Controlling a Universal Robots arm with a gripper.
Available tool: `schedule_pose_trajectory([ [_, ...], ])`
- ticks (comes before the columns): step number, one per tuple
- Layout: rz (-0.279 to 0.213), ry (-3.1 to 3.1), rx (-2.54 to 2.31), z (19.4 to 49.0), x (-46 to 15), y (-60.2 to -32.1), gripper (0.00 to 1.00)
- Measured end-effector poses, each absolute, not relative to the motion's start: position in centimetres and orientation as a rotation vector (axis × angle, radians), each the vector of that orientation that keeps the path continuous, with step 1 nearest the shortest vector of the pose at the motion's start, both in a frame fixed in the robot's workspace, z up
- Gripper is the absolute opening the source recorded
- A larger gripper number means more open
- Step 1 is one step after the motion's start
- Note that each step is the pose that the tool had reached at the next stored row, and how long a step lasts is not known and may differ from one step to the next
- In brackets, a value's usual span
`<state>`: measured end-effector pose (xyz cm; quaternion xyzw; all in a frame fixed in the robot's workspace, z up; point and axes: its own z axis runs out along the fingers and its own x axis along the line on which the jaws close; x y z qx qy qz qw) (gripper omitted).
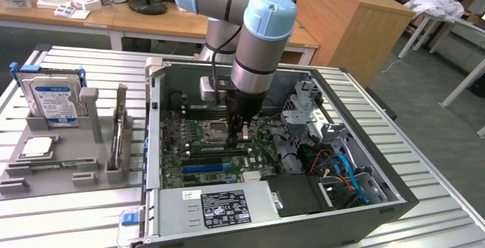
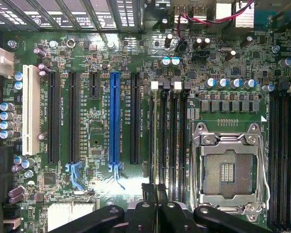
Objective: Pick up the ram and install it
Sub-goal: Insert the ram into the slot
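Observation:
My gripper [image 1: 244, 136] is down inside the open computer case [image 1: 379, 202], just above the motherboard [image 1: 199, 163]. In the wrist view its black fingers [image 2: 148, 194] are shut over the end of a black memory slot [image 2: 155, 136] beside the empty silver processor socket [image 2: 230, 167]. I cannot tell whether a stick sits in that slot or between the fingers. A green ram stick [image 1: 47, 164] lies flat in the grey holder [image 1: 61, 177] on the exterior view's left, well away from the gripper.
The holder also carries an upright hard drive [image 1: 53, 97], a square silver chip [image 1: 38, 146] and a board standing on edge [image 1: 118, 137]. A blue slot [image 2: 114, 119], black slots and a white slot [image 2: 30, 109] lie alongside. Cables [image 1: 341, 168] and the power supply [image 1: 224, 205] crowd the case.

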<state>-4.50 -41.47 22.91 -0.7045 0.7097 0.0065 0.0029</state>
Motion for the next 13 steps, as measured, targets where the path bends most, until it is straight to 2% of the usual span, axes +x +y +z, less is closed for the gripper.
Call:
schedule_pose_trajectory([
  [13,0.020,2.232,-2.202,22.85,-4.49,-41.47,0.12],
])
